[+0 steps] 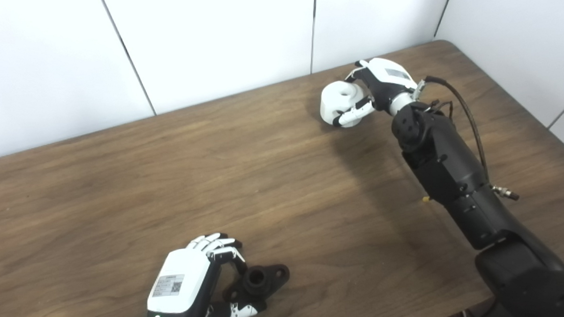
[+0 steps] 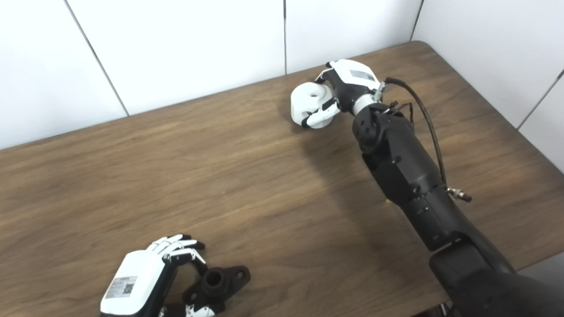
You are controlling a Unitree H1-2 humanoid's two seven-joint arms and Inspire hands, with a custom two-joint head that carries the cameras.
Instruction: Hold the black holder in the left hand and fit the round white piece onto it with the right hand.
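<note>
The black holder (image 1: 260,282), a flanged piece with a round socket and bolt holes, lies on the wooden table (image 1: 226,179) near its front edge. My left hand (image 1: 192,286) curls around the holder's left side, fingers above and thumb below, touching it. Far across the table, at the back right, the round white piece (image 1: 338,102) is wrapped by my right hand (image 1: 378,87), thumb along its near side and fingers behind its far side. It seems to rest on or just above the tabletop.
White wall panels (image 1: 212,43) stand right behind the table's back edge and along its right side. The black right forearm (image 1: 451,171) with a looping cable (image 1: 468,119) stretches over the right part of the table.
</note>
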